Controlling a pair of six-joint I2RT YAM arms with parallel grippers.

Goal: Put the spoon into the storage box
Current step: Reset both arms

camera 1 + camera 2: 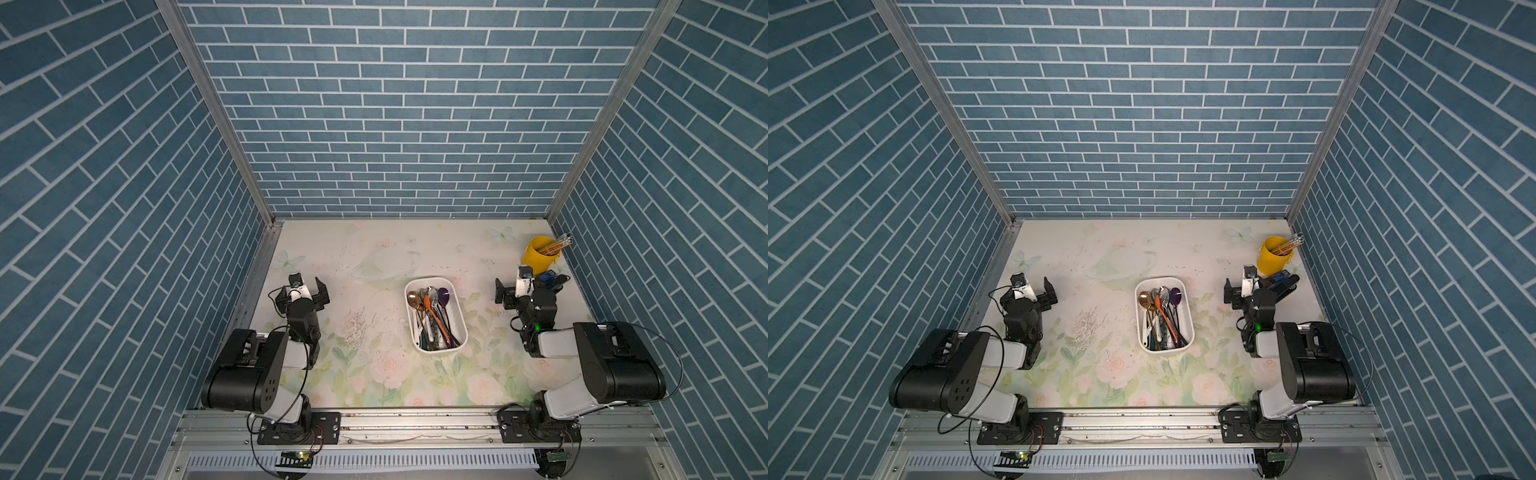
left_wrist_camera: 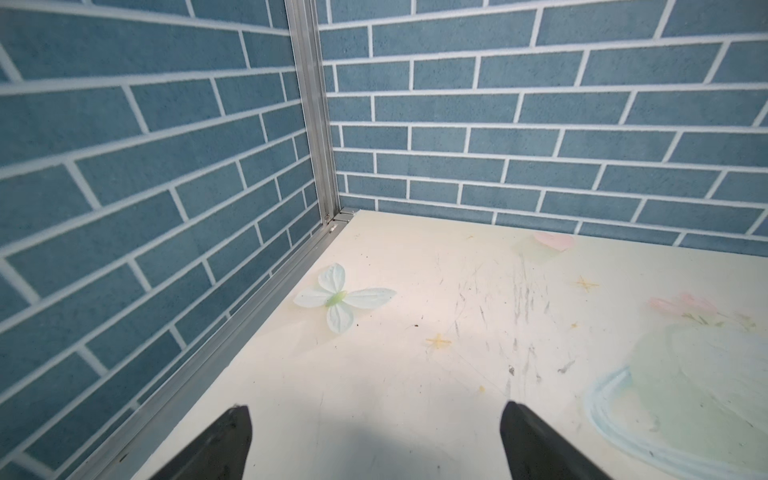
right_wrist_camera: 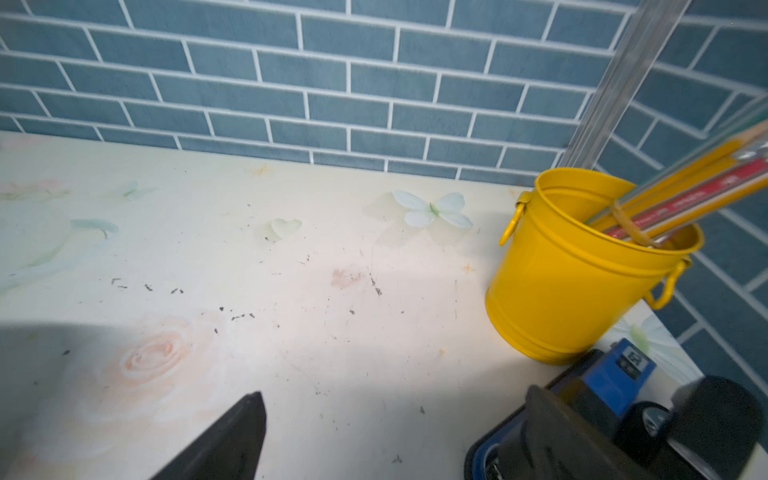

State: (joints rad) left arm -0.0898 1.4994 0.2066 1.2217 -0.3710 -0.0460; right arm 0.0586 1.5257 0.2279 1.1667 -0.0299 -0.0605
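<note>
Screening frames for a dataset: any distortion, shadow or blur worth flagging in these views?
In both top views the wide-angle lens splays the brick walls, and the storage box is evenly lit; left wrist view: sharp, soft shadow at the left pincer; right wrist view: yellow cup crisp, blue and black object near the lens soft, shadow beside the right pincer.

In the left wrist view only the tips of my left pincer [image 2: 376,409] show; the frame edge cuts off the rest. My right pincer [image 3: 395,392] is cropped the same way, and one finger overlaps a blurred blue and black object [image 3: 611,382] I cannot identify. The pencils [image 3: 685,199] run out of frame, their lower ends hidden inside the yellow cup [image 3: 561,291]. Right of centre in both top views, the spoons [image 1: 432,307] in the storage box [image 1: 434,360] overlap, too small to count
</note>
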